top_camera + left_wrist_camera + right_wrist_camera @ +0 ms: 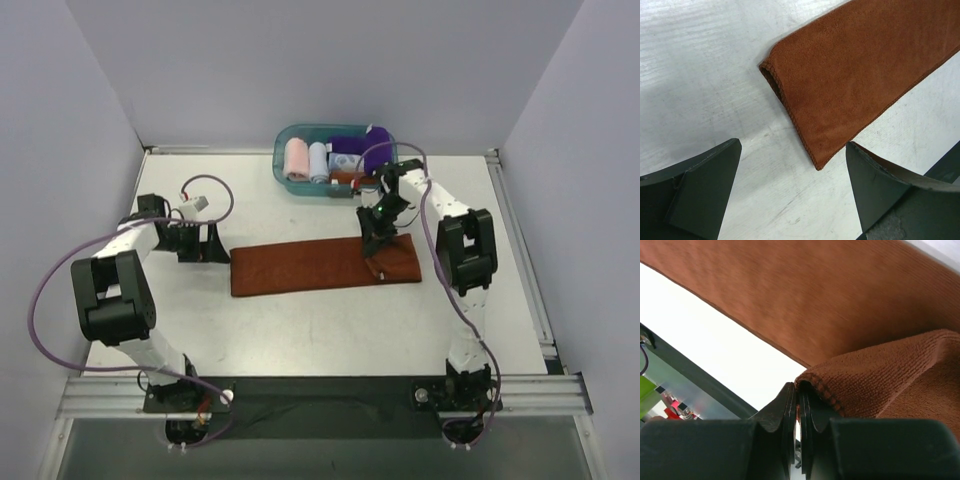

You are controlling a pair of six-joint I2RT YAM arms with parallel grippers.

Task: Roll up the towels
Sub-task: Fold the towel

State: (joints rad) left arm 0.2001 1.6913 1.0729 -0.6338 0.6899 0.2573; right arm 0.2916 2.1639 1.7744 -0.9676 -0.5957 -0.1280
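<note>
The rust-brown towel [320, 265] lies on the table as a long folded strip. My right gripper [378, 255] is shut on the hem at the strip's right end, and that end is lifted and folded over. In the right wrist view the hem curls over the closed jaw tips of the right gripper [800, 390], with the brown towel [840, 300] stretching beyond. My left gripper [215, 245] stands open just off the strip's left end. In the left wrist view the left gripper [794, 144] holds nothing, and the towel's corner [815, 160] points between its fingers. The purple towel [352, 148] sits in the basket.
A teal basket [283, 165] stands at the back of the table, holding rolled pink [296, 158] and pale blue [318, 160] cloths beside the purple one. Grey walls enclose the table on three sides. A metal rail [320, 392] runs along the near edge.
</note>
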